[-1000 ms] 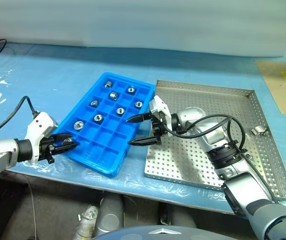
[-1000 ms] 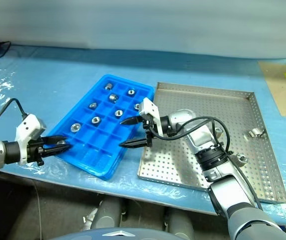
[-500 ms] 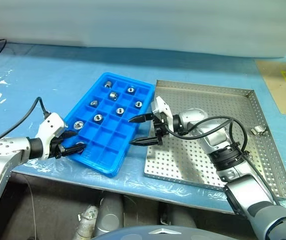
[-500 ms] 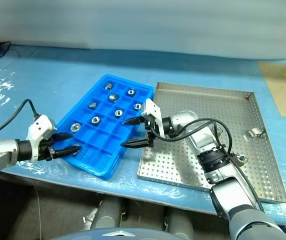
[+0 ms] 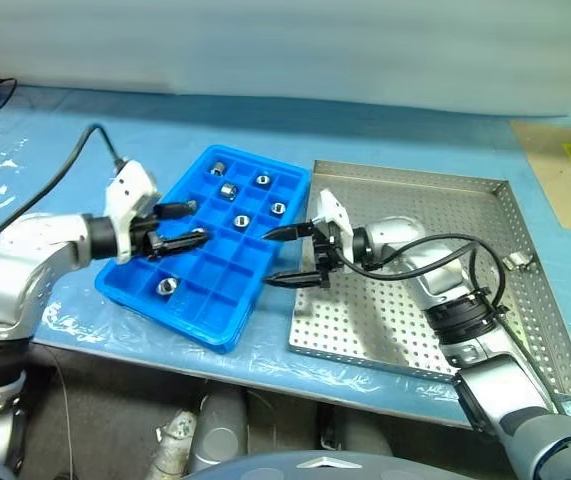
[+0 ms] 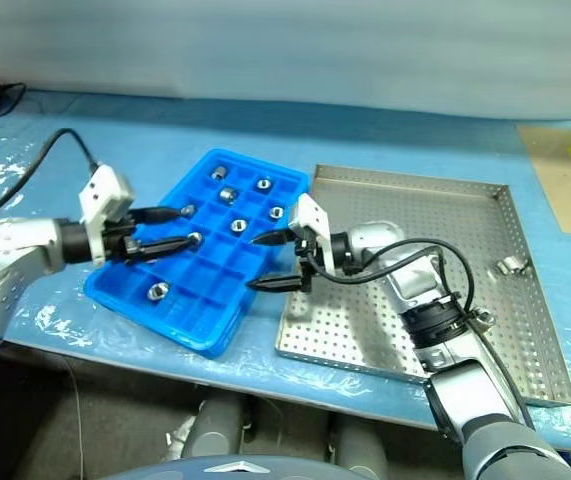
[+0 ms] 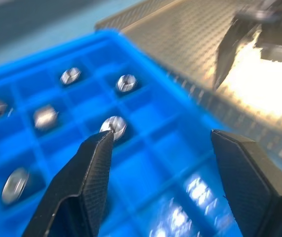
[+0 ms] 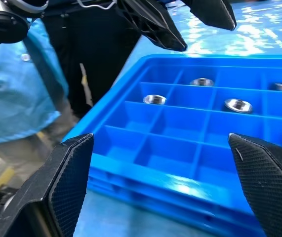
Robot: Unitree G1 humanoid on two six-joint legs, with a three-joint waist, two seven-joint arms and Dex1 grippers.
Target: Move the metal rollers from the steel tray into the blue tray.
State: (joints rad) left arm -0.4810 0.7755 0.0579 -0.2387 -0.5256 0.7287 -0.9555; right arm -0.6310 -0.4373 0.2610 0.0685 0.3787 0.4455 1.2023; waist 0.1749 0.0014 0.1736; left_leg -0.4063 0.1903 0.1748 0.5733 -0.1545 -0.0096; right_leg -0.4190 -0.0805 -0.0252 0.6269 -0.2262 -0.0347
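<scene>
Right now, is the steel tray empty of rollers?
Nearly empty: the steel tray shows bare perforated floor, with one small metal piece by its right rim and another beside the right arm; whether they are rollers, I cannot tell.

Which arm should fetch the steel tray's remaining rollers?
Probably right: the right gripper is open at the edge of the steel tray; the left gripper hangs over the blue tray, farther from the rollers.

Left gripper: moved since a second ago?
Yes. The left gripper went from the blue tray's near-left edge to above its compartments, jaws now open.
</scene>
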